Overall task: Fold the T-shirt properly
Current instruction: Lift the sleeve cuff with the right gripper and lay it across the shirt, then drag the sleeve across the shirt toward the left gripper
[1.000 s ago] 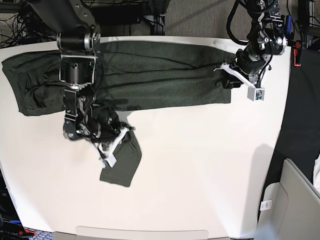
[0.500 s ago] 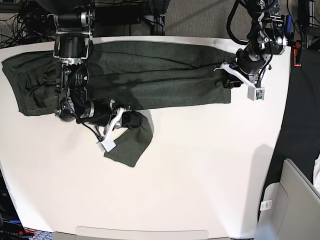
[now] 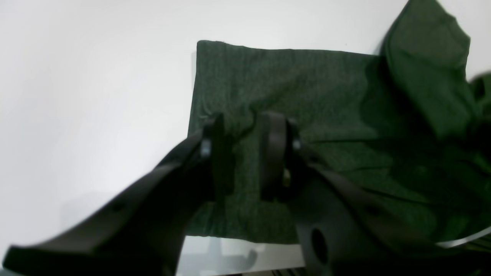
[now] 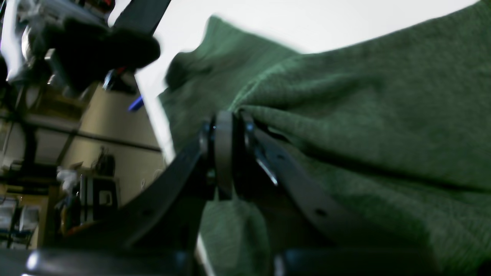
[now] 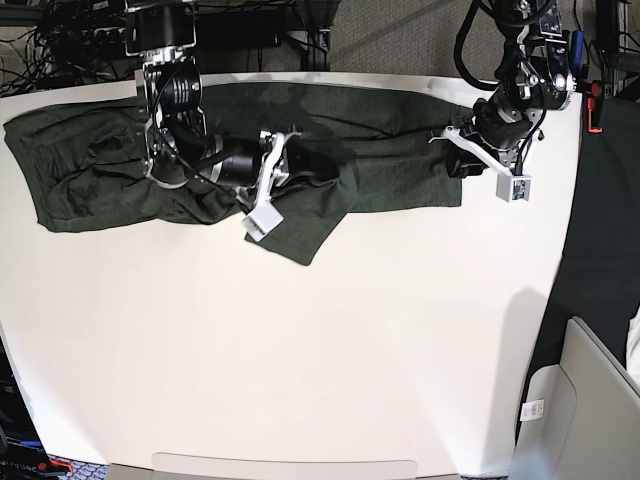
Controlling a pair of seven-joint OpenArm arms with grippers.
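Observation:
The T-shirt (image 5: pixel 400 170), dark olive-green and plain, lies spread along the far side of the white table (image 5: pixel 350 350). My right gripper (image 5: pixel 305 168) is shut on one sleeve (image 5: pixel 305 228) and holds it over the shirt's body; the sleeve end hangs down past the shirt's near edge. In the right wrist view the pads (image 4: pixel 224 145) pinch the knit cloth (image 4: pixel 364 115). My left gripper (image 5: pixel 455 160) rests at the shirt's right end. In the left wrist view its fingers (image 3: pixel 215 153) stand a little apart over the flat cloth (image 3: pixel 307 88) near the edge.
A grey bin (image 5: pixel 590 400) stands off the table at the lower right. A dark surface (image 5: pixel 605 230) lies beyond the table's right edge. Cables and stands (image 5: pixel 270 30) run behind the far edge. The shirt's left end (image 5: pixel 60 170) is bunched.
My right gripper has carried the sleeve from the near left up and to the right, onto the shirt's body. The left arm has not moved.

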